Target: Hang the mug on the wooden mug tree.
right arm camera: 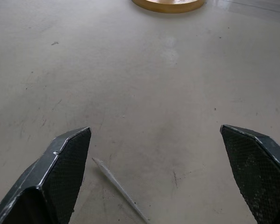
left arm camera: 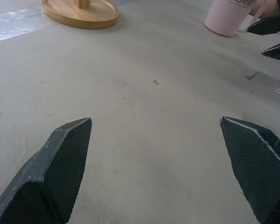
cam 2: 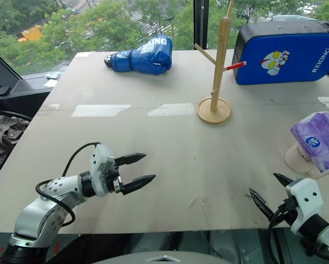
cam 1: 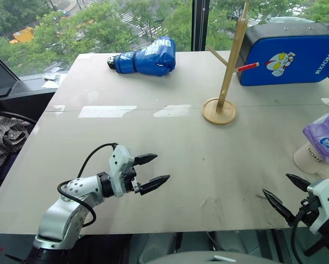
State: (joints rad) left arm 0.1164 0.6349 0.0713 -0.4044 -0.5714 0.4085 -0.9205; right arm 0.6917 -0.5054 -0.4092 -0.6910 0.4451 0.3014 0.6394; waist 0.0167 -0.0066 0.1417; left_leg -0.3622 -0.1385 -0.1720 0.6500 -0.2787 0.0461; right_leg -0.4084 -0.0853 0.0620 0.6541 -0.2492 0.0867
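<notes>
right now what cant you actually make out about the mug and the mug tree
- Mug: the purple tissue packet covers most of it in the eye views; in the left wrist view its top is cut by the edge, so the opening is unseen.
- Mug tree: the pole's top runs off the frame.

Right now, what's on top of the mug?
A purple tissue packet leans over the mug, covering its top. The mug's lower side with "HOME" lettering shows beneath it. Its far side is hidden.
</notes>
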